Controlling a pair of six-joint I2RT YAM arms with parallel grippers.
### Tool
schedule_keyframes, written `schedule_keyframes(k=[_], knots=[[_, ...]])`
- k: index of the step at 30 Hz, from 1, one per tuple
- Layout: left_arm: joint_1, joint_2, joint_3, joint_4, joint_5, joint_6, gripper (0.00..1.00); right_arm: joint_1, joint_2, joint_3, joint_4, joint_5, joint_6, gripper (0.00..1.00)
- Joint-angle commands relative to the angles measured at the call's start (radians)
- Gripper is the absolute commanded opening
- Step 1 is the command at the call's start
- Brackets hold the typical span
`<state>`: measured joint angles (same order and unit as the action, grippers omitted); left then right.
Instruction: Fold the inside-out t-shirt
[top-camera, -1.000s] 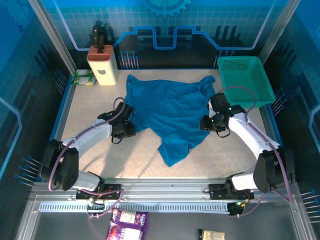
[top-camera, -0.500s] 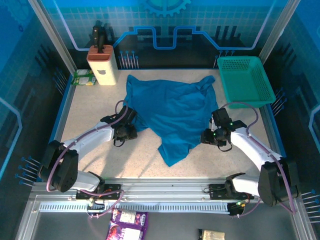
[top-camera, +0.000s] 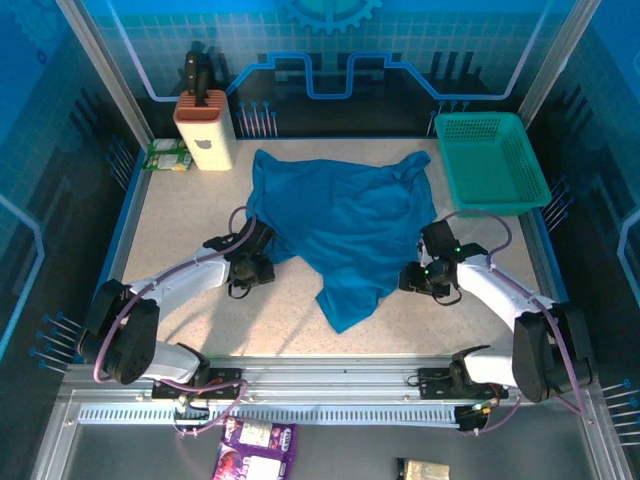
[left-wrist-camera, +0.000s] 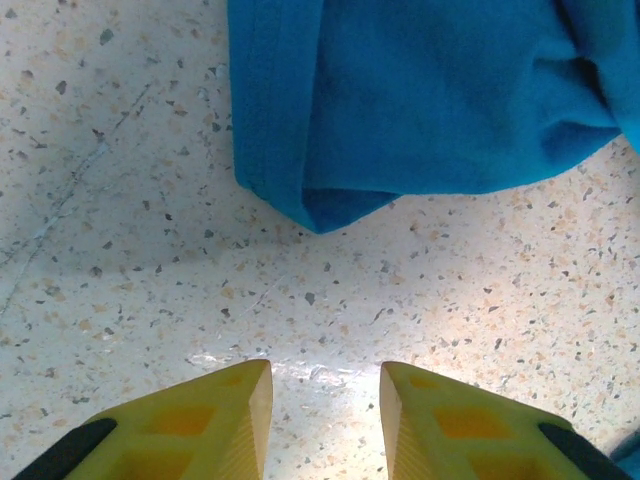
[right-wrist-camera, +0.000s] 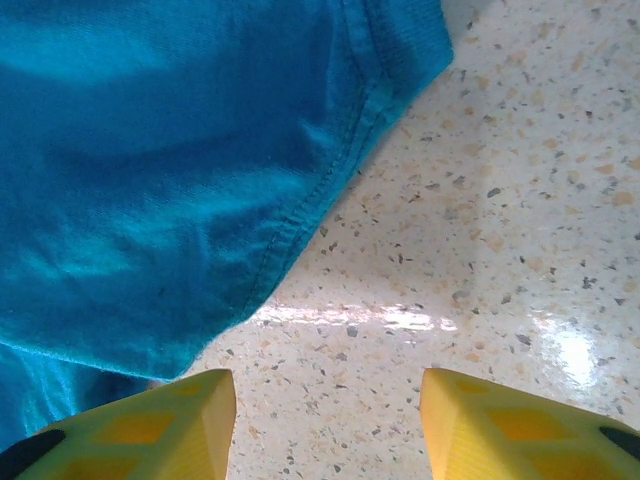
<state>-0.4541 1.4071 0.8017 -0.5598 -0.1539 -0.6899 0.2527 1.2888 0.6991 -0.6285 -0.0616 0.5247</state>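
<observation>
One blue inside-out t-shirt (top-camera: 345, 225) lies spread and rumpled mid-frame on the speckled bench (top-camera: 200, 310), with a tongue of cloth trailing toward lower centre. The left jaws sit low at its left edge, slightly apart with bare bench between them, and a hemmed corner lies just ahead in the left wrist view. The right jaws are at its right edge, apart wider and empty, with the stitched hem beside one finger (right-wrist-camera: 150, 425). A teal basket (top-camera: 492, 160) is upper right and a knife block (top-camera: 205, 130) upper left.
</observation>
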Motion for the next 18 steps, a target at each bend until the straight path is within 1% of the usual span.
schedule_keyframes(k=[1,4,8,10,14,18], knots=[[-0.009,0.034,0.008,0.021,-0.014,-0.024,0.34,-0.017,0.025,-0.007,0.039,-0.048,0.015,0.52],[-0.009,0.061,0.042,0.008,-0.044,-0.013,0.34,-0.017,0.038,0.002,0.069,-0.082,0.021,0.52],[-0.005,0.102,0.103,-0.025,-0.118,0.007,0.34,-0.018,0.062,0.03,0.066,-0.081,0.015,0.52],[0.0,0.128,0.134,-0.04,-0.151,0.017,0.35,-0.017,0.07,0.044,0.057,-0.073,0.011,0.52],[0.012,0.171,0.174,-0.05,-0.173,0.04,0.35,-0.022,0.072,0.06,0.043,-0.056,0.005,0.52],[0.023,0.218,0.196,-0.078,-0.205,0.056,0.35,-0.036,0.08,0.086,0.014,-0.013,-0.001,0.52]])
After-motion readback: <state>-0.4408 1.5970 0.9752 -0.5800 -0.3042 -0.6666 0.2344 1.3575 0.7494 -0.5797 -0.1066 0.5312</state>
